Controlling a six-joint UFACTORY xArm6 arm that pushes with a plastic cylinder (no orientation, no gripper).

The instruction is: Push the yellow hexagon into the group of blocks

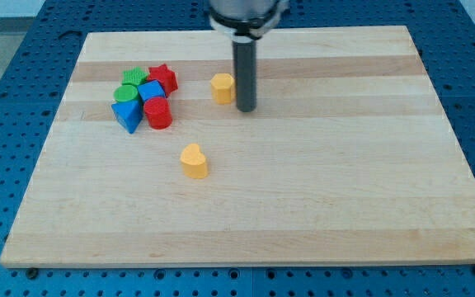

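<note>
One camera looks down, apparently from the front, over the whole board (246, 206).

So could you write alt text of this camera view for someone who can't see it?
My tip, the end of a dark rod, rests on a wooden board just right of a yellow hexagon. Further left sits a cluster of red, green and blue blocks; a yellow heart-shaped block lies alone nearer the view's bottom.

**Arm end: dark rod under a metal collar**

Rod (245, 78): straight, plain cylinder, dark grey to black, matte with a faint pale sheen down its left side. Collar (246, 15) above it: wider, round, silvery grey over a black ring, cut off by the frame's far edge. My tip (246, 109): blunt, flat-ended. No cables, screws or markings visible.
</note>
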